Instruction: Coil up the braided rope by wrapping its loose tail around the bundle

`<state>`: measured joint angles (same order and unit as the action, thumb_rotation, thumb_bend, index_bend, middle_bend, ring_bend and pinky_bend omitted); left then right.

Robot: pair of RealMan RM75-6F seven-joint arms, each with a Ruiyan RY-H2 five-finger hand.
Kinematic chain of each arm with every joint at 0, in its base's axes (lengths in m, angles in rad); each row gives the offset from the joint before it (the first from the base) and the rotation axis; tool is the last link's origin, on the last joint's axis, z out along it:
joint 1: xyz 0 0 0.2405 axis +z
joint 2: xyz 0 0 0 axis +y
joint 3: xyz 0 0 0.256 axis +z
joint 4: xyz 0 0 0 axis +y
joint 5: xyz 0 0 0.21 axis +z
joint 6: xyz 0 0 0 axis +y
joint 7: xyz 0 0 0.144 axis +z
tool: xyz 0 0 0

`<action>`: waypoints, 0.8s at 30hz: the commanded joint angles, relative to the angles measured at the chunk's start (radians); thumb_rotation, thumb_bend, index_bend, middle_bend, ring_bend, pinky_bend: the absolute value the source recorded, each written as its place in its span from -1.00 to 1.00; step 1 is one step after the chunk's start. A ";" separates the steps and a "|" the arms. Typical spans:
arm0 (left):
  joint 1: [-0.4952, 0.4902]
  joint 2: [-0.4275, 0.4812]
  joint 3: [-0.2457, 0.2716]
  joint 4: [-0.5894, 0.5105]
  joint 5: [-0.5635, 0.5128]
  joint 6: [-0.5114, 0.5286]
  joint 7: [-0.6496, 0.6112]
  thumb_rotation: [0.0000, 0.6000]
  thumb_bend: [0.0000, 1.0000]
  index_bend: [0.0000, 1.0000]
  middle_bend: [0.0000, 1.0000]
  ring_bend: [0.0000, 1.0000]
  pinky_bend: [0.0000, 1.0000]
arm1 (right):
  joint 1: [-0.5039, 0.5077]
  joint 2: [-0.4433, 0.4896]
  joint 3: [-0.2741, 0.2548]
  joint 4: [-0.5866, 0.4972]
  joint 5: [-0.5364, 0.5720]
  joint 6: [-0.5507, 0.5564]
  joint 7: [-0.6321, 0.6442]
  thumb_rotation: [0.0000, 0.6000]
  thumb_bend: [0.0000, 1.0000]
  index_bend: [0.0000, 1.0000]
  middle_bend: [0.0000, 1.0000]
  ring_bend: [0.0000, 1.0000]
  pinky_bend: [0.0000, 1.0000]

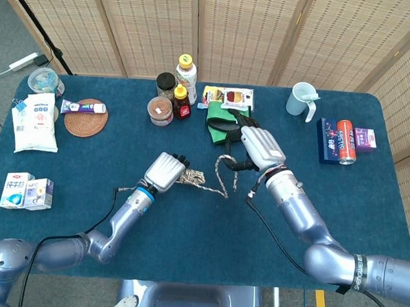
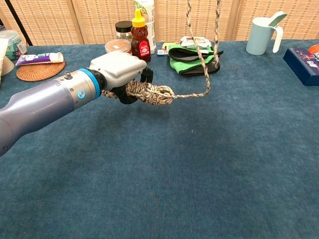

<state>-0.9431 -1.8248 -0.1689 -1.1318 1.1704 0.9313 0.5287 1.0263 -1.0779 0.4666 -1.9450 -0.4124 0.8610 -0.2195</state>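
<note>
While the left hand (image 2: 122, 69) clamps around the coiled bundle (image 2: 149, 93), the braided rope (image 1: 221, 171) runs from the bundle's free end out to the right hand (image 1: 260, 148), which holds the loose tail (image 2: 202, 55) raised above the table (image 2: 199, 174). That hand's fingers curl around the tail in the head view, with a short end dangling below them; the chest view cuts the hand off, showing only two strands rising out of frame.

Taking the green pouch (image 2: 192, 59) as landmark, the bundle hangs in front of it and to its left, and the tail climbs just in front of it.

By its sag and easy bends, the rope looks light, limp and soft, with a textured weave that should resist slipping. It will not hold a shape by itself, so each wrap probably needs tension. A hold on the tail close to the bundle would likely give tighter control than one near the dangling end.
</note>
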 commanded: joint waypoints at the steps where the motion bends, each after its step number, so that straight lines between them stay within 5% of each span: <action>1: -0.001 0.015 0.011 -0.016 0.019 -0.010 -0.015 1.00 -0.19 -0.04 -0.19 -0.12 0.26 | 0.098 0.011 0.021 0.061 0.133 -0.005 -0.020 1.00 -0.08 0.35 -1.00 -1.00 -1.00; 12: 0.007 0.070 0.057 -0.054 0.135 -0.027 -0.151 1.00 -0.18 -0.05 -0.21 -0.14 0.26 | 0.156 -0.074 -0.025 0.234 0.240 0.032 -0.035 1.00 -0.07 0.37 -1.00 -1.00 -1.00; 24: 0.013 0.112 0.057 -0.091 0.237 -0.006 -0.403 1.00 -0.17 -0.05 -0.21 -0.14 0.26 | 0.104 -0.231 -0.109 0.508 0.216 -0.103 0.033 1.00 -0.07 0.38 -1.00 -1.00 -1.00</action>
<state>-0.9328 -1.7290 -0.1085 -1.1968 1.3864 0.9167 0.1767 1.1431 -1.2786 0.3767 -1.4750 -0.1856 0.7873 -0.2005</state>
